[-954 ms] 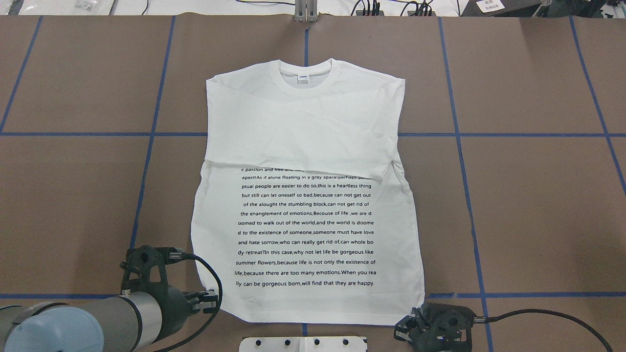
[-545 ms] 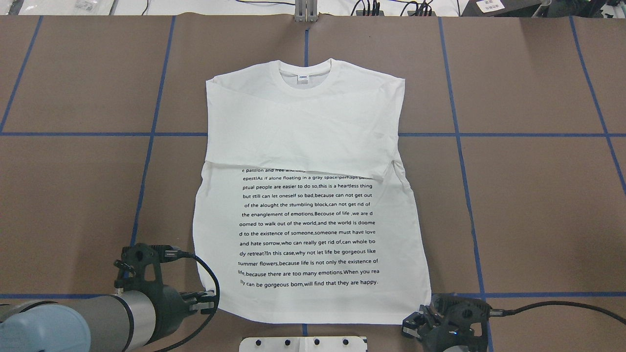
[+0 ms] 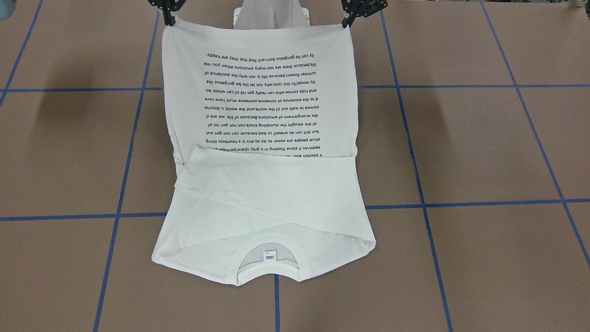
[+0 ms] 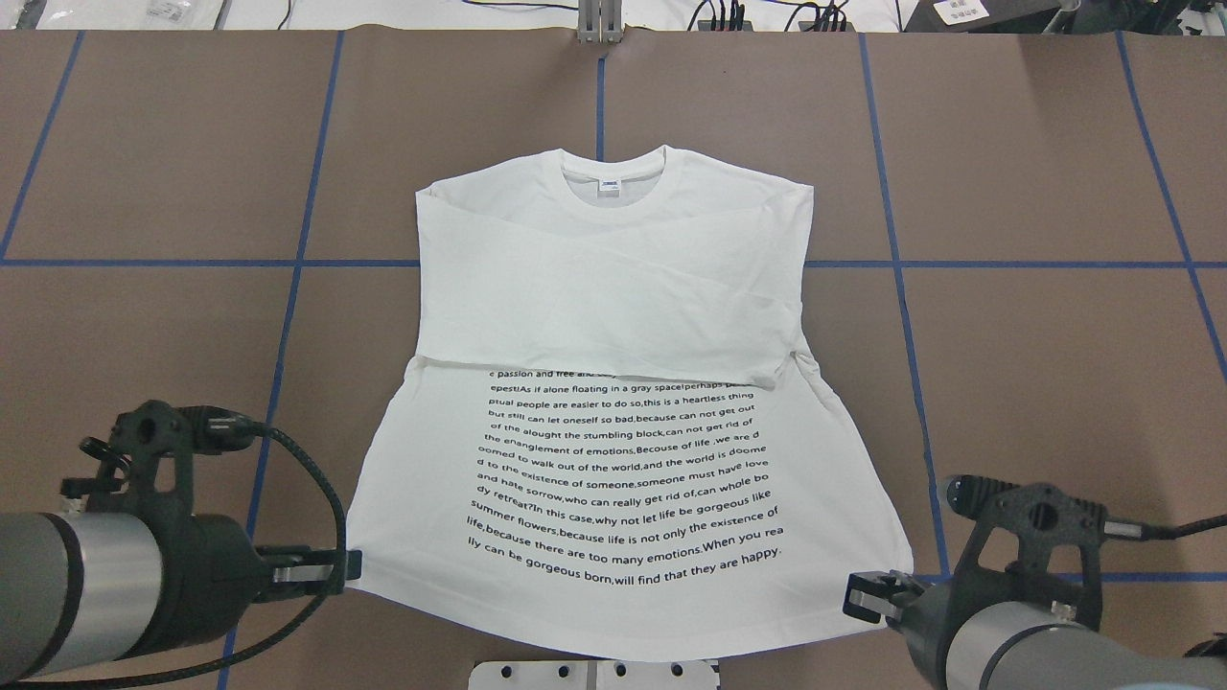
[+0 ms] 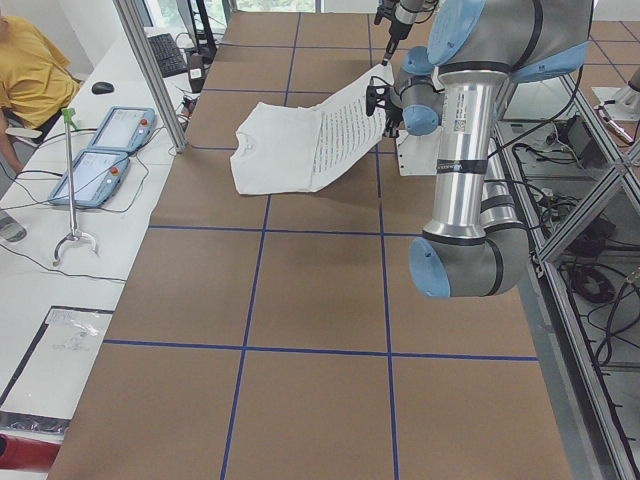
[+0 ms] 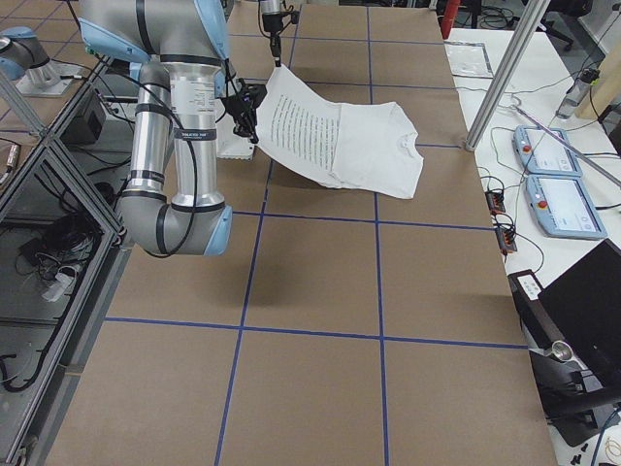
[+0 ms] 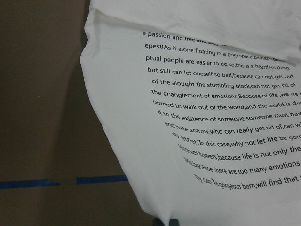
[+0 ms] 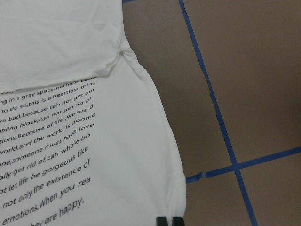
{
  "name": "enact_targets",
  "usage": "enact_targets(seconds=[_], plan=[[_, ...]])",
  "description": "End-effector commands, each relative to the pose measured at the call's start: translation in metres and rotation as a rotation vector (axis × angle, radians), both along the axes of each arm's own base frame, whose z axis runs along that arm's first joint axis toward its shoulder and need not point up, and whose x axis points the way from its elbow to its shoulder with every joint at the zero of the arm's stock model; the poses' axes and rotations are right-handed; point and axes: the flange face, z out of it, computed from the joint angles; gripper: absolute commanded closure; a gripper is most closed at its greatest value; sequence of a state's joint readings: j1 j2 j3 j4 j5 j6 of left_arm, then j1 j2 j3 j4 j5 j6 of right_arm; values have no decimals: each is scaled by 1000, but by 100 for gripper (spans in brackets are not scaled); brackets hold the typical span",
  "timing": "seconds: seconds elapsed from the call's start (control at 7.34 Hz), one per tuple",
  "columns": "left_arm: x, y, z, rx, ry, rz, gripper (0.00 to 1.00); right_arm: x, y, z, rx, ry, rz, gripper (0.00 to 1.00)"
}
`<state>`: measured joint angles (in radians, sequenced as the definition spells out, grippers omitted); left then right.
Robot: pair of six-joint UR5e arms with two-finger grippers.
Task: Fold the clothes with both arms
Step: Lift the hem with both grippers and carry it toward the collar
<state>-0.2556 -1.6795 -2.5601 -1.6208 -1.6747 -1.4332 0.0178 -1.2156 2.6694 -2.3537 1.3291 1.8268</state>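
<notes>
The clothes are one white T-shirt (image 4: 613,287) with black printed text, collar far from the robot and both sleeves folded across the chest. Its hem end is lifted off the brown table while the collar end (image 3: 267,258) still lies flat. My left gripper (image 4: 350,565) is shut on the hem's left corner, which the left wrist view shows at its bottom edge (image 7: 162,220). My right gripper (image 4: 863,594) is shut on the hem's right corner; its black fingertips (image 8: 162,220) pinch the cloth. In the front-facing view the left gripper (image 3: 346,20) and right gripper (image 3: 170,19) hold the hem taut.
The white pedestal plate (image 4: 594,674) sits just behind the raised hem. Blue tape lines (image 4: 288,316) grid the brown table. Teach pendants (image 5: 100,150) and a seated person (image 5: 25,70) are along the far side. A metal post (image 4: 599,24) stands beyond the collar.
Both grippers have risen from table level with the hem corners in them. The hem lifted and spread wider, and the whole shirt slid a little toward the robot.
</notes>
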Motion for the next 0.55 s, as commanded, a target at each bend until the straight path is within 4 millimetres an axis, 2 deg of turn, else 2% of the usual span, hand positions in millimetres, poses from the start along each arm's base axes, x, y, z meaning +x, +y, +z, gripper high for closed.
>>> enact_targets(seconds=[0.0, 0.14, 0.27, 0.41], plan=[[-18, -27, -27, 75, -3, -22, 100, 26, -37, -23, 54, 17, -17, 100], [-13, -60, -38, 122, -25, -75, 100, 34, -58, -24, 106, 46, -18, 100], [-6, -101, -38, 160, -72, -128, 100, 37, -87, -34, 182, 58, -23, 100], [-6, -145, -38, 217, -127, -169, 100, 24, -128, -36, 190, 36, -18, 100]])
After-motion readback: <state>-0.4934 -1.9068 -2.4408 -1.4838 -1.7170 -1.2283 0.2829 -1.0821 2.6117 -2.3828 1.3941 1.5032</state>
